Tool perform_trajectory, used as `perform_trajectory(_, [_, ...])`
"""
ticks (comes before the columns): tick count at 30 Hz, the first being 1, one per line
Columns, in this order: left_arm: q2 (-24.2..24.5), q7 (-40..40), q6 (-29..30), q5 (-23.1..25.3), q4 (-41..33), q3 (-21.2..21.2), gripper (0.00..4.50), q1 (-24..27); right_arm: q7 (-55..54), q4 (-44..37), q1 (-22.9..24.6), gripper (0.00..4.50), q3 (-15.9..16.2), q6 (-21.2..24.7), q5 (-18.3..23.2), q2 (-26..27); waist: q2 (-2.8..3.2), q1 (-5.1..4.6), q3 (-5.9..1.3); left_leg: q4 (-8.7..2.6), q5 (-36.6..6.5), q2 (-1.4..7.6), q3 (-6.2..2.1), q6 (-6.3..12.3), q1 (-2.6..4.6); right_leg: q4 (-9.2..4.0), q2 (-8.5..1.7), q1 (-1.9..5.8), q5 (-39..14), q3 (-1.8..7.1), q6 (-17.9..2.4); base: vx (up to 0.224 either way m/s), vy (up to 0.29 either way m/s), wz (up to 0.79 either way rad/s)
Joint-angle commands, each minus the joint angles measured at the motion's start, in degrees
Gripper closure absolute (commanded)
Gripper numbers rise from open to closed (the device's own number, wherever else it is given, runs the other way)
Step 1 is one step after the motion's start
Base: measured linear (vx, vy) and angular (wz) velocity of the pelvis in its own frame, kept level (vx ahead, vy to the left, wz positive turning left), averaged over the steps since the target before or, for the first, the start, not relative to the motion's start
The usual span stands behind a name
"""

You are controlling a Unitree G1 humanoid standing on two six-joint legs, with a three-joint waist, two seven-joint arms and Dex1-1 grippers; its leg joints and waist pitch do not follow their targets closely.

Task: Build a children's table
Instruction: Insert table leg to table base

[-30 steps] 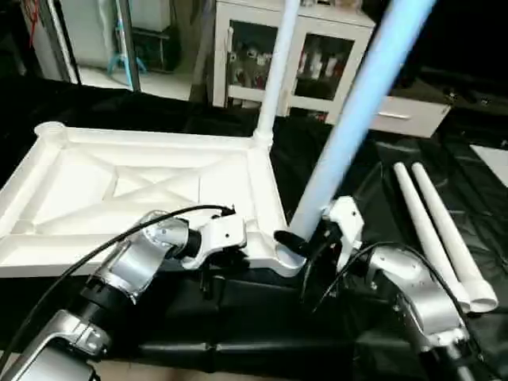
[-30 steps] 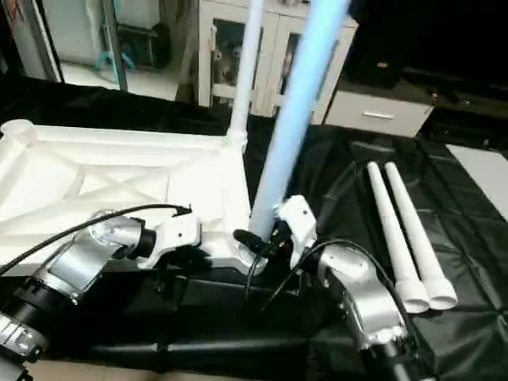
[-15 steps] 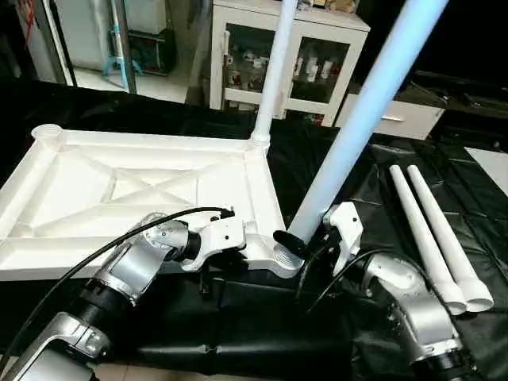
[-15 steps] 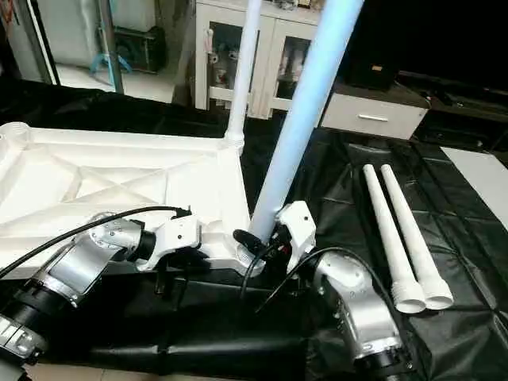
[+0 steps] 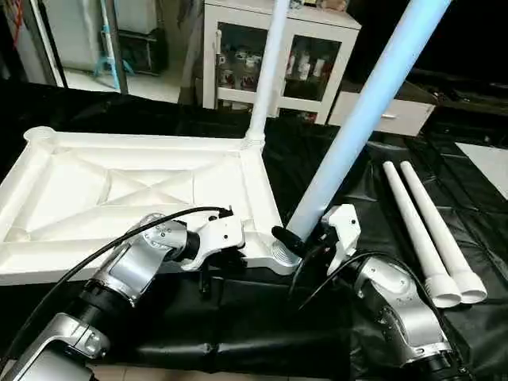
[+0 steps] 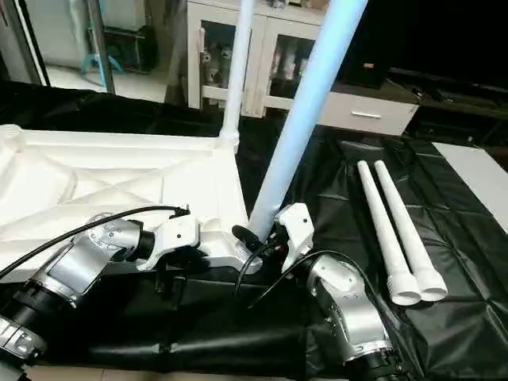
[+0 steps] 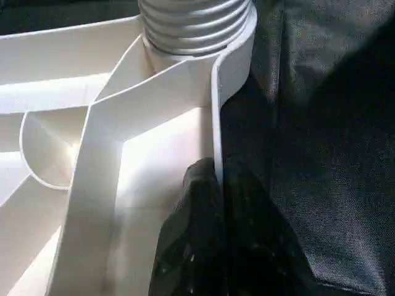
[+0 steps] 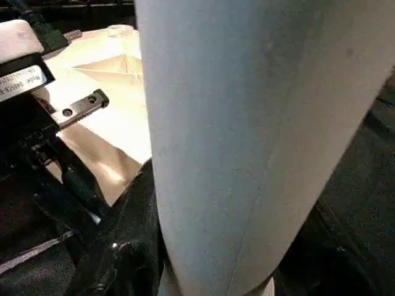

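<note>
— Where do we have the tabletop (image 5: 143,198) right now?

— It lies ribbed side up on the black sheet (image 5: 349,159) over the desk, filling the 9 to 11 o'clock part of the head view. One leg (image 5: 266,71) stands upright in the far corner socket at about 12 o'clock, in front of the white cabinet (image 5: 270,55) with glass doors.

— And the second leg (image 5: 361,119)?

— Its thin end sits at the near corner socket (image 5: 282,255), close to 6 o'clock of the scene, and it leans up toward 1 o'clock. We cannot tell how deep it is seated. In the left wrist view the grey threaded collar (image 7: 194,24) of that socket is plain.

— What is our right end effector (image 5: 305,238) doing?

— Its two black fingers are clamped around the base of that leaning leg; the right wrist view shows the tube pressed against one dark finger (image 8: 123,246).

— And the left end effector (image 7: 219,203)?

— Its fingers (image 7: 185,246) pinch the tabletop's thin side wall just beside the near socket, one finger inside the rim, one outside.

— The remaining legs?

— Two spare legs (image 5: 425,230) lie side by side, touching, on the sheet around 3 o'clock, thick ends toward us, well apart from the tabletop.
</note>
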Motion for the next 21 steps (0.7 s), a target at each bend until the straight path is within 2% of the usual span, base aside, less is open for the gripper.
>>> perform_trajectory(1, [-1.6,2.5,1.63,0.06,0.8,0.86,4.5,-0.35,-6.69,8.97,1.58,2.65,-0.86,3.45,-5.86,-1.44,1.72,-0.66,-0.46,-5.11,-36.76,2.26,-2.17,-1.94,0.78,-5.87,-4.76,-1.17,-36.54,1.82,-2.47,0.0,0.0,0.0])
perform_trajectory(3, [-3.6,6.16,4.16,0.11,1.5,2.21,4.5,-1.45,-12.31,11.42,-0.29,2.65,-1.6,3.63,-8.04,-0.84,1.68,-0.84,-0.38,-5.04,-37.05,2.1,-2.28,-1.99,0.82,-6.0,-4.73,-1.2,-37.53,1.53,-2.19,0.0,0.0,0.0])
perform_trajectory(4, [-4.75,8.19,5.42,0.18,1.93,2.92,4.5,-2.23,-15.65,12.83,-1.48,2.65,-2.72,4.08,-8.37,-0.11,1.56,-1.48,-0.3,-4.93,-37.1,1.94,-2.44,-1.84,0.82,-6.42,-4.83,-1.06,-39.61,0.97,-1.44,0.0,0.0,0.0])
perform_trajectory(5, [-6.57,11.61,7.46,0.51,2.56,3.96,4.5,-3.5,-20.43,14.85,-3.29,2.65,-4.6,5.1,-8.23,1.12,1.78,-1.62,-0.39,-4.86,-37.12,1.93,-2.54,-1.95,0.91,-6.4,-4.91,-0.94,-39.44,0.72,-1.45,0.0,0.0,0.0])
perform_trajectory(6, [-10.07,17.31,11.4,0.79,3.35,5.8,4.5,-5.78,-25.95,18.18,-6.37,2.65,-6.97,6.34,-7.34,3.02,2.24,-1.96,-0.36,-4.99,-37.65,2.03,-2.78,-1.93,0.84,-6.55,-4.94,-0.55,-38.33,0.1,-1.52,0.0,0.0,0.0])
perform_trajectory(7, [-10.23,17.54,11.57,0.8,3.38,5.87,4.5,-5.88,-26.13,18.32,-6.5,2.65,-7.05,6.38,-7.3,3.09,2.61,-2.4,-0.32,-5.37,-39.2,2.31,-3.2,-2.04,0.39,-6.47,-4.91,0.33,-35.58,-1.11,-1.59,0.0,0.0,0.0])
perform_trajectory(8, [-12.23,20.21,13.52,0.77,3.72,6.74,4.5,-7.08,-28.5,19.97,-8.09,2.65,-7.65,6.66,-7.13,3.98,2.54,-2.41,-0.73,-5.64,-38.67,2.54,-3.47,-2.14,-0.05,-5.9,-5.1,1.29,-32.83,-1.03,-1.84,0.0,0.0,0.0])
perform_trajectory(9, [-13.55,21.95,14.73,0.75,4.01,7.3,4.5,-7.9,-30.09,21.09,-9.17,2.65,-8.03,6.82,-7.06,4.56,2.57,-2.12,-1.18,-5.44,-35.18,2.57,-3.21,-2.14,-0.47,-5.35,-5.74,1.43,-27.25,-0.26,-3.6,0.0,0.0,0.0])
perform_trajectory(10, [-13.99,22.51,15.05,0.76,4.13,7.42,4.5,-8.15,-30.55,21.51,-9.55,2.65,-8.16,6.87,-6.96,4.77,2.2,-1.79,-0.94,-5.09,-31.17,2.12,-2.49,-1.13,-0.65,-5.6,-5.96,0.79,-26.23,0.16,-4.7,0.0,0.0,0.0])
perform_trajectory(12, [-19.42,29.15,17.61,1.17,6.09,8.55,4.5,-11.43,-35.94,27.11,-14.61,2.65,-10.29,7.1,-4.77,7.67,1.96,-1.97,-0.5,-4.66,-28.36,1.78,-1.85,-0.29,-0.6,-5.76,-6.07,0.03,-29.0,0.35,-5.47,0.0,0.0,0.0])
perform_trajectory(13, [-20.77,30.91,17.63,1.3,6.75,8.76,4.5,-12.23,-37.16,28.61,-15.91,2.65,-11.08,7.22,-3.82,8.53,1.8,-1.99,-0.95,-4.46,-26.36,1.6,-2.0,-0.25,-1.11,-5.37,-6.0,0.59,-29.08,0.23,-4.9,0.0,0.0,0.0])
perform_trajectory(14, [-21.78,32.23,17.32,1.23,7.49,9.04,4.5,-12.89,-38.23,29.75,-16.86,2.65,-11.7,7.37,-3.25,9.04,1.7,-1.39,-1.53,-4.45,-21.44,1.99,-1.71,0.2,-1.51,-4.73,-6.21,0.85,-22.9,0.78,-5.8,0.0,0.0,0.0])
perform_trajectory(15, [-24.22,35.67,16.64,1.85,8.85,9.14,4.5,-14.4,-41.28,32.82,-19.31,2.65,-12.72,6.93,-2.62,10.12,1.82,-1.14,-1.59,-4.36,-19.04,2.11,-1.49,0.43,-1.52,-4.25,-6.06,0.7,-18.8,0.98,-6.84,0.0,0.0,0.0])
perform_trajectory(16, [-25.12,36.96,16.39,2.09,9.37,9.16,4.5,-14.98,-42.43,33.99,-20.24,2.65,-13.09,6.74,-2.41,10.5,1.68,-1.19,-1.28,-4.27,-16.97,1.97,-0.94,0.89,-1.66,-3.78,-5.63,0.3,-14.47,1.19,-8.64,0.0,0.0,0.0])
perform_trajectory(17, [-26.08,37.92,16.41,2.26,9.69,9.11,4.5,-15.48,-44.35,35.24,-21.24,2.65,-13.62,6.24,-2.31,10.87,1.61,-1.05,-1.5,-4.26,-17.07,2.01,-0.92,0.9,-1.47,-3.5,-5.42,0.4,-14.92,1.14,-8.82,0.0,0.0,0.0])
perform_trajectory(19, [-26.93,38.93,16.92,2.33,9.84,9.04,4.5,-15.85,-46.43,37.06,-22.6,2.65,-14.54,5.63,-2.28,11.33,1.38,-0.7,-1.88,-3.74,-15.99,1.81,-0.37,1.33,-1.58,-3.21,-5.36,0.17,-14.36,1.51,-9.09,0.03,-0.015,0.03])
perform_trajectory(20, [-27.13,39.18,17.54,2.34,9.41,8.82,4.5,-15.65,-47.42,38.29,-23.74,2.65,-14.62,5.07,-2.78,11.49,1.17,-0.4,-2.18,-3.34,-12.12,1.65,0.0,2.3,-1.94,-2.34,-5.22,0.26,-9.08,1.72,-9.98,0.06,-0.029,0.06])
perform_trajectory(21, [-27.13,39.18,17.54,2.34,9.41,8.82,4.5,-15.65,-47.42,38.29,-23.74,2.65,-14.62,5.07,-2.78,11.49,1.21,-0.36,-2.27,-3.26,-10.74,1.61,0.02,2.7,-2.17,-2.05,-5.26,0.51,-7.46,1.71,-10.29,0.066,-0.037,0.03])
